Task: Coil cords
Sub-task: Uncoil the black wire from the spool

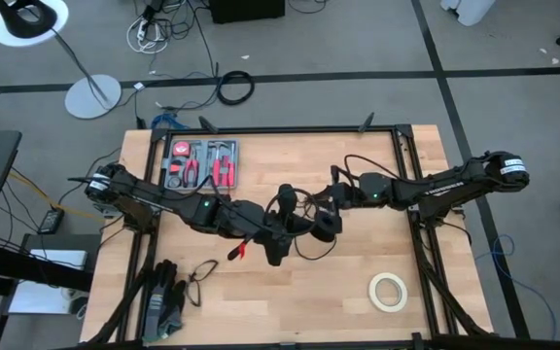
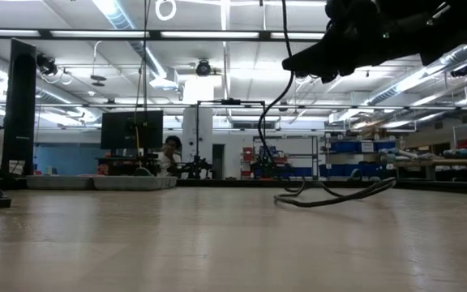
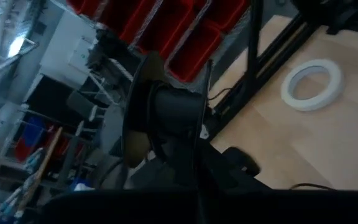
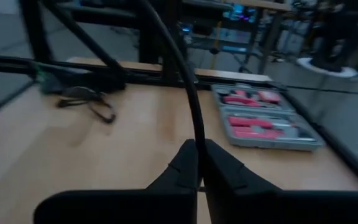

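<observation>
Pinched between the right gripper's [image 4: 199,163] closed jaws, the cord [image 4: 182,74] rises straight out ahead of them. Beyond, the left gripper [image 1: 278,233], shut on the cord too, sits close opposite. Best keep tension even while looping, so coils stay neat.

i work in a robotics lab: a wooden counter [image 1: 290,292] framed in black rails, a tool tray [image 1: 200,163], ceiling strip lights [image 2: 128,28], far shelving with blue bins [image 2: 362,148], monitors [image 2: 131,130], people seated beyond.
</observation>
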`<action>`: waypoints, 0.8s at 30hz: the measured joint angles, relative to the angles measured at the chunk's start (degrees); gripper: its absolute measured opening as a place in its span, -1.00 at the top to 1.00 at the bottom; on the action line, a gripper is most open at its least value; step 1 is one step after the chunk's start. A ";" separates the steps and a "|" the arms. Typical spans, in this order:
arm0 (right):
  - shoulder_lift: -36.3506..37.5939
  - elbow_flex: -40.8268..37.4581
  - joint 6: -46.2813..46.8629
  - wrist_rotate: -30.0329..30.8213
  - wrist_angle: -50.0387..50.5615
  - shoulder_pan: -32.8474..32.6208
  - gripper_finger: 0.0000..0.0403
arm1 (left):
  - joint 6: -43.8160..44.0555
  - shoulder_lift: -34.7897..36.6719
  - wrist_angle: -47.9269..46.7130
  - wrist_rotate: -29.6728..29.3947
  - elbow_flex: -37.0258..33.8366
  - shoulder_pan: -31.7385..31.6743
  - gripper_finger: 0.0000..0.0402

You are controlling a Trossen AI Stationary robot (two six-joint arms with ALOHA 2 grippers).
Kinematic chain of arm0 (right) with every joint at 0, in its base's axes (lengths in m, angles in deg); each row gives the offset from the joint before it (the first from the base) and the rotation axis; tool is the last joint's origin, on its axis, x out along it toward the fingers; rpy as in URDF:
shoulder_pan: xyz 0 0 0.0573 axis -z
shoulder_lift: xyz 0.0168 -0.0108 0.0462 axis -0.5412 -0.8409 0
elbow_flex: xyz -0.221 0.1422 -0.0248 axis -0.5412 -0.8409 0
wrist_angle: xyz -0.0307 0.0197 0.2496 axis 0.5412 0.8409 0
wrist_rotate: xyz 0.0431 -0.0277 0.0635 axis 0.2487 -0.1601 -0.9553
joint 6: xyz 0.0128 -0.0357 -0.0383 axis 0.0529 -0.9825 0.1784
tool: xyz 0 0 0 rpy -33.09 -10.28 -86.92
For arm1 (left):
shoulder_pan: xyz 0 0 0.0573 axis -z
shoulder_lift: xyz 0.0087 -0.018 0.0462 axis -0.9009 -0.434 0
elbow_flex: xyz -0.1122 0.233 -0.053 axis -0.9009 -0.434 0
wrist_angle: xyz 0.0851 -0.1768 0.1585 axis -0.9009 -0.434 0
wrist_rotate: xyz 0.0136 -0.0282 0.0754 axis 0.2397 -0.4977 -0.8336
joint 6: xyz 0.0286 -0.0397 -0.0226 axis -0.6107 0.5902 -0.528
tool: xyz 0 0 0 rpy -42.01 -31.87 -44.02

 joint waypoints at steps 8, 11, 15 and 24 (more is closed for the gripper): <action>3.84 0.00 -4.01 0.88 0.80 0.48 0.98 | 10.27 -0.04 -12.54 3.76 0.00 -0.45 1.00; 5.00 0.00 -4.75 0.32 0.87 0.35 0.99 | 13.94 -0.04 -14.27 3.75 0.00 -1.11 1.00; 6.28 1.31 -6.07 -0.21 1.33 -0.69 0.99 | 18.05 -0.04 -14.09 3.76 -1.34 -2.40 1.00; 11.58 2.27 -9.47 2.81 8.03 -3.19 0.99 | 23.79 -0.07 -18.49 -1.60 -5.77 -3.54 1.00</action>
